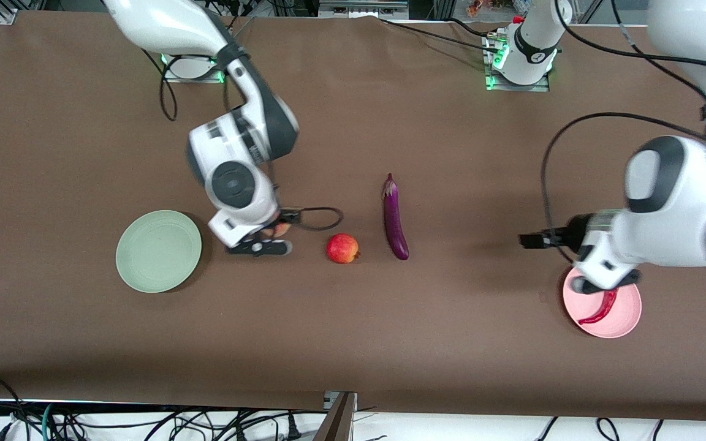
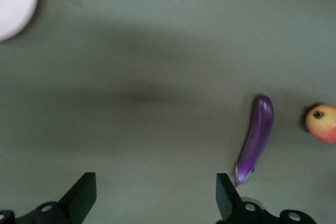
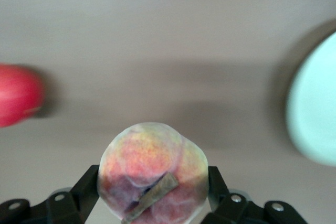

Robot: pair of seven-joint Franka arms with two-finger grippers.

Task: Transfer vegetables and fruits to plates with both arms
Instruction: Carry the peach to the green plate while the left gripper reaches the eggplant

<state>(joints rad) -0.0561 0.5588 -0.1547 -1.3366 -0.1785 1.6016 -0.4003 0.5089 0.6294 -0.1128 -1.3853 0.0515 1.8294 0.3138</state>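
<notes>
My right gripper [image 1: 262, 240] is shut on the pale orange-pink peach [image 3: 152, 169], its jaws pressed on both sides of it [image 3: 153, 188]. It holds the peach [image 1: 280, 229] over the table between the mint green plate [image 1: 158, 251] and the red-yellow apple [image 1: 342, 248]. The purple eggplant [image 1: 394, 217] lies beside the apple, toward the left arm's end. The red chili [image 1: 600, 308] lies on the pink plate [image 1: 626, 321]. My left gripper [image 1: 605, 283] hangs open beside that plate with nothing between its fingers [image 2: 155, 198]. The left wrist view shows the eggplant [image 2: 257, 137] and the apple [image 2: 323, 123].
Both arm bases [image 1: 520, 67] stand along the table edge farthest from the front camera. A black cable loop [image 1: 319, 218] trails from the right wrist toward the apple. The pink plate's rim [image 2: 16, 1] shows in the left wrist view, the green plate [image 3: 315, 108] in the right.
</notes>
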